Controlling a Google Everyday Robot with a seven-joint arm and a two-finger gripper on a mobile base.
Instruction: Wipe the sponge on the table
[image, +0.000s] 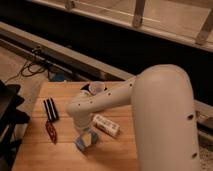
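A light wooden counter (60, 155) with plank grain is seen from above. The sponge (86, 140), light blue with a yellow face turned up, is located on the counter near its front middle. The gripper (83, 130) is positioned directly over the sponge, at its upper edge, hung from the white arm (107, 97) that is reached in from the right. Whether the gripper is closed on the sponge or merely set against it cannot be told; the view of it is blocked by the wrist.

A white bottle is laid diagonally just right of the sponge, close to it; whether the two touch cannot be told. A black ribbed flat item (50, 109) is placed on the left part of the counter, and a red flat tool (51, 131) is laid just in front of it. Both are well apart from the sponge. A round cup-like object (96, 88) is set at the far edge of the counter, partly hidden behind the arm.

Much of the right side is filled by the arm's large white housing (165, 120). Dark cables (31, 67) are seen on the floor beyond the counter's far left corner.
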